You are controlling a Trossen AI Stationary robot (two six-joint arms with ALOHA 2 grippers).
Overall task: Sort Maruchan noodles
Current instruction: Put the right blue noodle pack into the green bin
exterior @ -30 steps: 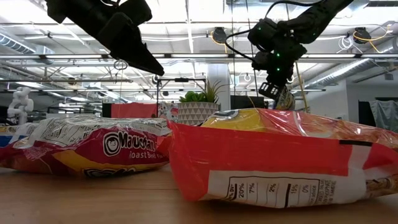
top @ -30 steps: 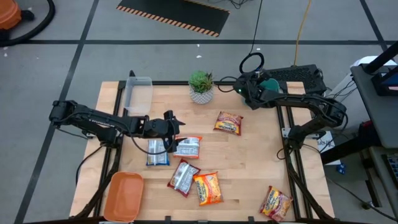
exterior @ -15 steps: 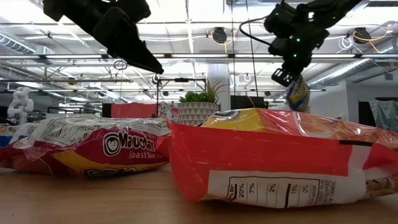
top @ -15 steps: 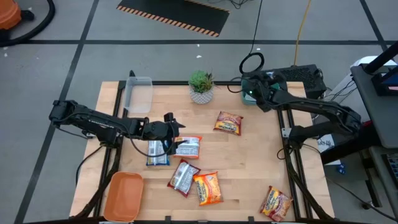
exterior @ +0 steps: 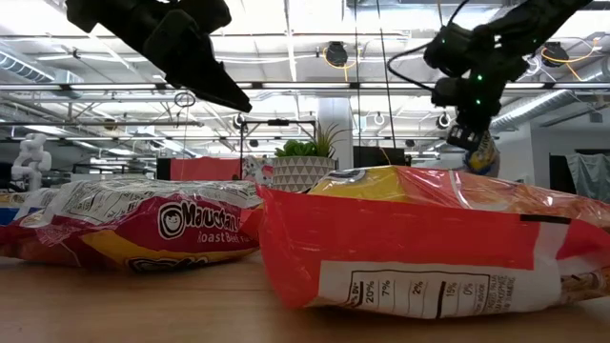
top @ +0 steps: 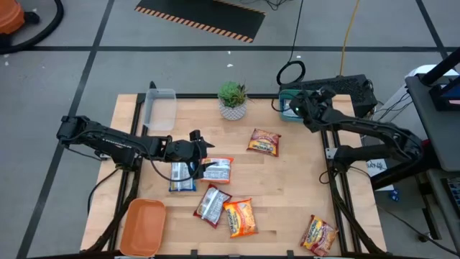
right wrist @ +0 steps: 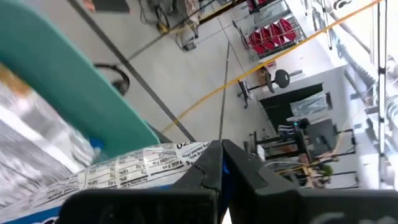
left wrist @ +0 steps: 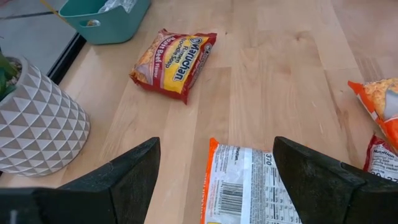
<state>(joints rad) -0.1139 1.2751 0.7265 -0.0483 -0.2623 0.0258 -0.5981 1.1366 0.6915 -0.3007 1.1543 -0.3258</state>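
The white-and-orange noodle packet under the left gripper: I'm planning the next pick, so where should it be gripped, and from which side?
Probably from straight above, across its short width. The packet lies flat on the table, and the open left gripper hangs just over its orange-trimmed end. A blue packet sits close beside it, so a sideways approach looks crowded.

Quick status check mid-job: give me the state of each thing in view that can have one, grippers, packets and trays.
left gripper: open, above the orange-edged packet
right gripper: shut on a blue-white packet, over the teal tray
teal tray: already holds a packet
roast beef packet: flat on the table
clear tray: looks empty
orange tray: empty
packet at the table's corner: untouched
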